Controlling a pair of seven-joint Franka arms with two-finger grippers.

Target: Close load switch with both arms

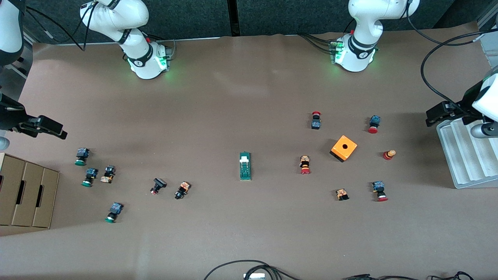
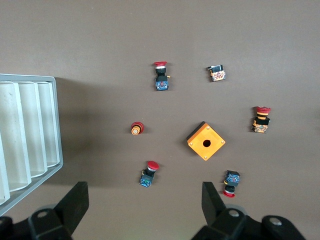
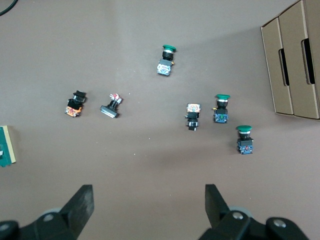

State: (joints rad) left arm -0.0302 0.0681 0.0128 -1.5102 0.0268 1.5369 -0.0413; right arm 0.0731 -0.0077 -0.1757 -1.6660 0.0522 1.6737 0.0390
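Note:
The load switch [image 1: 245,166], a narrow dark-green block with a white piece at the end toward the robots' bases, lies flat near the table's middle. Only its edge [image 3: 6,146] shows in the right wrist view. My right gripper [image 1: 54,130] hangs open over the table at the right arm's end, well apart from the switch, with nothing between its fingers [image 3: 82,202]. My left gripper [image 1: 433,116] hangs open over the left arm's end beside the white tray, also holding nothing [image 2: 145,202]. The load switch is out of the left wrist view.
An orange cube with a hole [image 1: 344,148] and several red-capped push buttons [image 1: 305,165] lie toward the left arm's end. Green-capped buttons [image 1: 82,156] lie toward the right arm's end. A cardboard box [image 1: 23,194] and a white tray [image 1: 467,155] flank the table.

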